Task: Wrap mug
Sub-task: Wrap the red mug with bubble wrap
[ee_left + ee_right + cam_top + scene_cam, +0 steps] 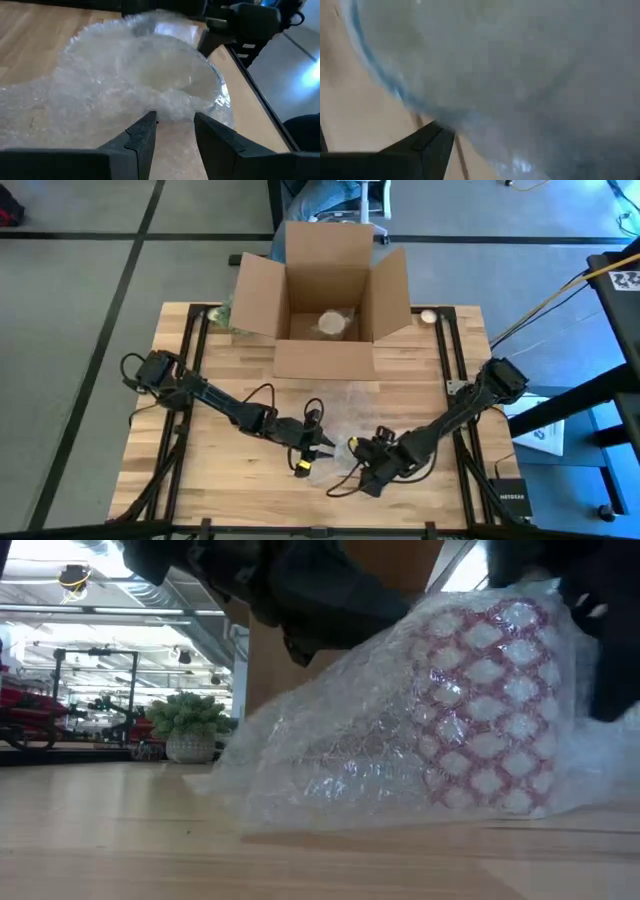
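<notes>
A mug with a red-and-white lattice pattern (490,710) lies under clear bubble wrap (380,750) near the table's front middle. The wrap covers it and spreads flat over the wood toward the box (350,405). In the left wrist view the wrapped mug (170,75) is a rounded mound just ahead of my left gripper (175,122), which is open, its fingertips at the wrap's crumpled edge. My right gripper (368,465) sits on the bundle's other side, so close that bubble wrap (520,75) fills its wrist view. My left gripper comes in low and nearly level from the table's left, with its fingertips (147,122) at the crumpled edge of the bubble wrap (172,107). Nothing shows between the fingers, and I cannot tell whether they touch the wrap.
An open cardboard box (325,305) stands at the table's far middle with a pale round object inside (332,323). A small potted plant (190,725) is at the far left corner. Bare wood lies at the table's left and near sides.
</notes>
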Tool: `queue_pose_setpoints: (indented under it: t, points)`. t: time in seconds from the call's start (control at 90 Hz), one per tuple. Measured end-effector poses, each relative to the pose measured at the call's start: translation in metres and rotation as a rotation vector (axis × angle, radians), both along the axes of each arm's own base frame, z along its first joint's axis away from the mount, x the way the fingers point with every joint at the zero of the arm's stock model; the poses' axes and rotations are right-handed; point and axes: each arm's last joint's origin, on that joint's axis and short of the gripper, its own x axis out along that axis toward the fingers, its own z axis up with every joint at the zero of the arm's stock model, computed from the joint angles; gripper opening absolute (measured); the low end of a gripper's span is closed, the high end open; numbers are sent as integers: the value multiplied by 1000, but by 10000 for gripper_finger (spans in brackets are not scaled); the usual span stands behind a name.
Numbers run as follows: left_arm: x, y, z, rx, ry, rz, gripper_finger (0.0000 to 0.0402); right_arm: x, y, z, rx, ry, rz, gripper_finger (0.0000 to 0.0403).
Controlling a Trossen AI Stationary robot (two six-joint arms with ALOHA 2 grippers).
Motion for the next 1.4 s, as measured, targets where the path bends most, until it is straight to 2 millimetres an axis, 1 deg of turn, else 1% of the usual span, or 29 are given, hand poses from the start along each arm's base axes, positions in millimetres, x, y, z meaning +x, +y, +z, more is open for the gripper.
queue_pose_setpoints:
  t: [0.1, 0.222, 0.378, 0.522, 0.722, 0.856, 0.944, 1.044, 1.1, 1.189, 1.289, 1.4]
  points:
    - [-2, 0, 0, -3, 29, -16, 120, 9, -1, -6, 36, -25, -27, 237]
    - [-6, 2, 1, 11, 72, -22, 120, 16, 4, -11, 98, -68, -83, 237]
    - [-12, 4, 7, 47, 107, -37, 120, 25, 1, -16, 103, -118, -161, 237]
    - [-24, 8, 18, 62, 165, -17, 120, 31, -1, -16, 83, -173, -184, 237]
    - [-36, 13, 43, 22, 147, 28, 120, 34, -2, -13, 48, -182, -114, 237]
    - [-33, 17, 49, -25, 93, 97, 120, 37, 0, -7, 30, -190, -38, 237]
    - [-23, 18, 45, -41, 38, 94, 120, 39, 2, -3, 13, -207, 3, 237]
    - [-13, 16, 28, -40, 35, 91, 120, 40, 2, -2, 0, -211, 17, 237]
    - [-9, 14, 22, -51, 48, 89, 120, 39, 2, -3, -1, -209, 18, 237]
    - [-7, 9, 18, -58, 50, 81, 120, 39, 3, -2, 8, -205, 25, 237]
    - [-6, 5, 9, -23, 69, 69, 120, 37, 3, 1, 41, -184, 45, 237]
    - [-6, 5, 9, -26, 69, 75, 120, 29, 1, 16, 89, -94, 77, 237]
